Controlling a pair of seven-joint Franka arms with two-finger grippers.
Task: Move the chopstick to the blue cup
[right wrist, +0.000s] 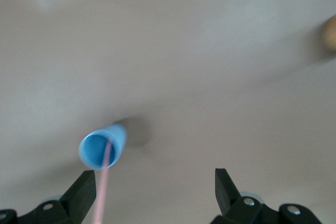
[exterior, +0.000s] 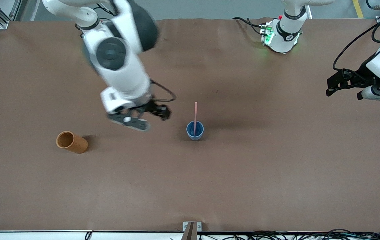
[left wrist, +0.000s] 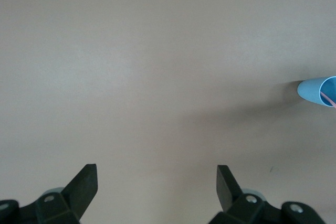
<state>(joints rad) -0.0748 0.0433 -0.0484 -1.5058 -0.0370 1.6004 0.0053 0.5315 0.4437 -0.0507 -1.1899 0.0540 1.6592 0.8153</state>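
The light-blue cup point(exterior: 195, 130) stands upright near the middle of the table. The pale-pink chopstick point(exterior: 195, 115) stands in it, leaning on its rim, most of it sticking out above. My right gripper point(exterior: 158, 113) is open and empty, in the air over the table between the two cups, close to the blue cup. In the right wrist view the blue cup point(right wrist: 102, 146) and chopstick point(right wrist: 104, 182) lie just off one finger point(right wrist: 81, 195). My left gripper point(exterior: 335, 83) is open and empty, waiting over the left arm's end of the table; its wrist view shows the blue cup point(left wrist: 316, 91) at the edge.
An orange-brown cup point(exterior: 71, 142) stands upright toward the right arm's end of the table, a little nearer the front camera than the blue cup. It shows as a blur at the edge of the right wrist view point(right wrist: 329, 33). Brown table cover point(exterior: 243, 173) all around.
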